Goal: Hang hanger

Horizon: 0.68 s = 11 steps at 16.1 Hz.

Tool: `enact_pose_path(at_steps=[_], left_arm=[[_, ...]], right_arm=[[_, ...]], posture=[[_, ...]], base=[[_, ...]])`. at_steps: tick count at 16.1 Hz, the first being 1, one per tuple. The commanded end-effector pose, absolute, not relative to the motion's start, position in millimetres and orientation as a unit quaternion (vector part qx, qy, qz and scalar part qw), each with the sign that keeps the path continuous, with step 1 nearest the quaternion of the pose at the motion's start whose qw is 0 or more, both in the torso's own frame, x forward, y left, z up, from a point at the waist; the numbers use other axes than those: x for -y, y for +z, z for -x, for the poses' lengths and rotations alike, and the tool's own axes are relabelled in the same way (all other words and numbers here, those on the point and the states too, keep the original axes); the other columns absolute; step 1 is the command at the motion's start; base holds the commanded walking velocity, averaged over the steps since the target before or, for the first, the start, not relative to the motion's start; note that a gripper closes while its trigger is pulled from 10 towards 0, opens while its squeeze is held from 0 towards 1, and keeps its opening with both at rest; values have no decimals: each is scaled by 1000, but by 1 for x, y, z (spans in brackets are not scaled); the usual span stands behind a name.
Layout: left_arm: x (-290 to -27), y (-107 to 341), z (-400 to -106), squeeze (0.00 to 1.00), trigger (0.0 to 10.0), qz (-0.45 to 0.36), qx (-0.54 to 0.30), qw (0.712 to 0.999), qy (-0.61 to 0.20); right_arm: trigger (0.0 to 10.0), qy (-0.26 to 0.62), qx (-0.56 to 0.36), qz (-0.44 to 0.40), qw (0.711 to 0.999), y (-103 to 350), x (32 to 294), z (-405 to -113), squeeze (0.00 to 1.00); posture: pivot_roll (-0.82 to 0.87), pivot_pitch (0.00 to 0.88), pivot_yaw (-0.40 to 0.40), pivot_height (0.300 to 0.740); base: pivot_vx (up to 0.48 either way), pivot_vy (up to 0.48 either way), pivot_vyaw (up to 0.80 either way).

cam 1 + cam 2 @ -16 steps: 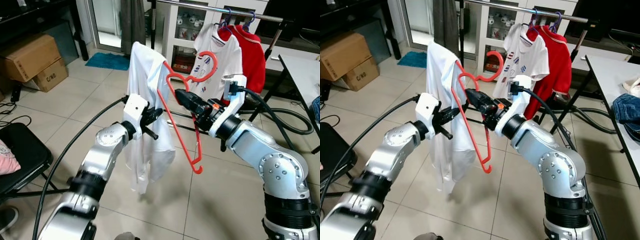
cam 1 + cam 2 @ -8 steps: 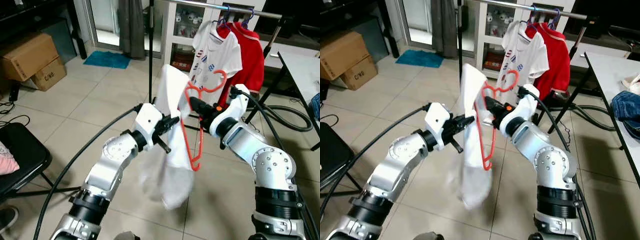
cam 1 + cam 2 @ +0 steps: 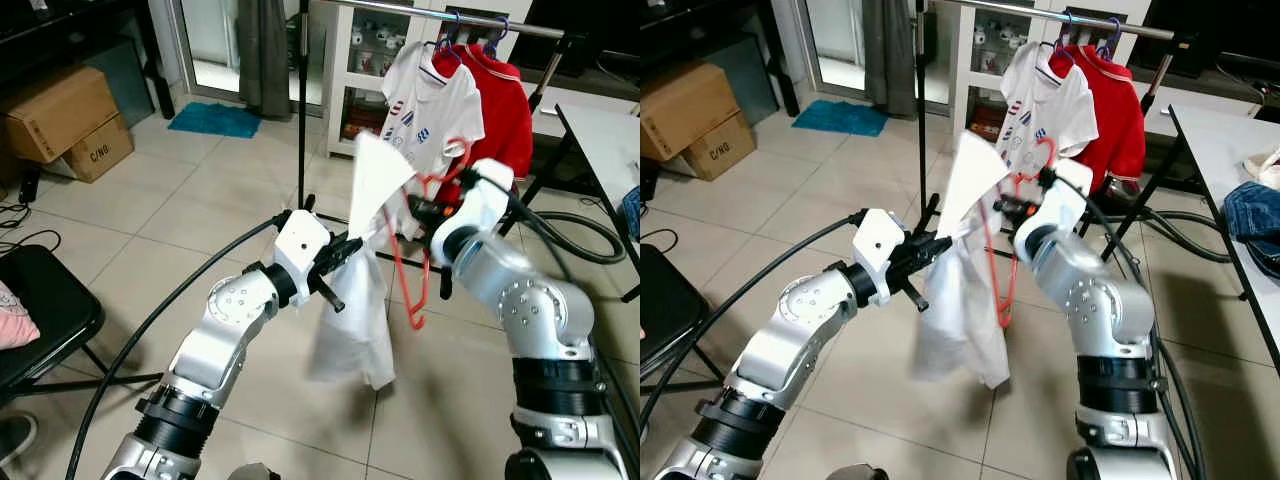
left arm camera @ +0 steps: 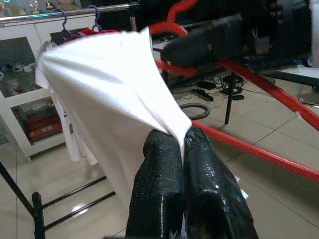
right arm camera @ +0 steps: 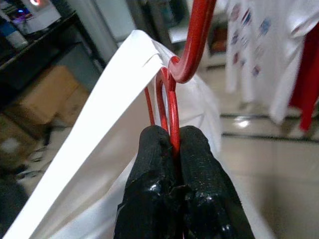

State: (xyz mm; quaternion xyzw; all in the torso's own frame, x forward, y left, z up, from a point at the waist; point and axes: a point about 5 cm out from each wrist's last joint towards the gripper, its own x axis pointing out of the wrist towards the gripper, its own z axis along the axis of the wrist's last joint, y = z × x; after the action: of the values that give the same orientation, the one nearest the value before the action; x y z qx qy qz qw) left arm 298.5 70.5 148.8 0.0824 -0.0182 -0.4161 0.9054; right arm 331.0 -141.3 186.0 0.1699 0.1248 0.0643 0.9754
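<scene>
both arms reach forward: left gripper (image 4: 182, 144) pinches the white shirt (image 3: 362, 290), right gripper (image 5: 172, 144) clamps the red hanger (image 5: 192, 47), partly hidden behind cloth.

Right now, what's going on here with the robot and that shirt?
The robot is putting a white shirt on a red hanger near a clothes rail. Its right gripper is shut on the hanger just below the hook; its left gripper pinches the shirt's fabric. The hanger isn't on the rail yet, where a white printed shirt and a red shirt hang.

A tiled floor (image 3: 120, 215) carries two cardboard boxes (image 3: 70, 120) and a blue mat (image 3: 213, 120).
</scene>
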Motion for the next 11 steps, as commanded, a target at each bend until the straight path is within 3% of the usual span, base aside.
enact_pose_path(at_steps=[1,4,8,11], left_arm=[[-68,154,-296,0,0,-87,27,903,-420],[-73,152,-300,0,0,-92,18,913,-398],[-64,151,-294,0,0,-89,10,900,-428],[-65,141,-294,0,0,-104,-14,898,-427]], right_arm=[[10000,26,-66,-128,989,204,152,-337,0],[10000,12,-44,-73,996,215,151,-339,0],[10000,-45,-61,-121,990,206,158,-340,0],[10000,-21,-37,-186,982,213,154,-342,0]], posture=[[55,0,-17,740],[55,0,-20,740],[60,0,-21,740],[55,0,-19,740]], base=[[0,0,0],[0,0,0],[0,0,0],[0,0,0]])
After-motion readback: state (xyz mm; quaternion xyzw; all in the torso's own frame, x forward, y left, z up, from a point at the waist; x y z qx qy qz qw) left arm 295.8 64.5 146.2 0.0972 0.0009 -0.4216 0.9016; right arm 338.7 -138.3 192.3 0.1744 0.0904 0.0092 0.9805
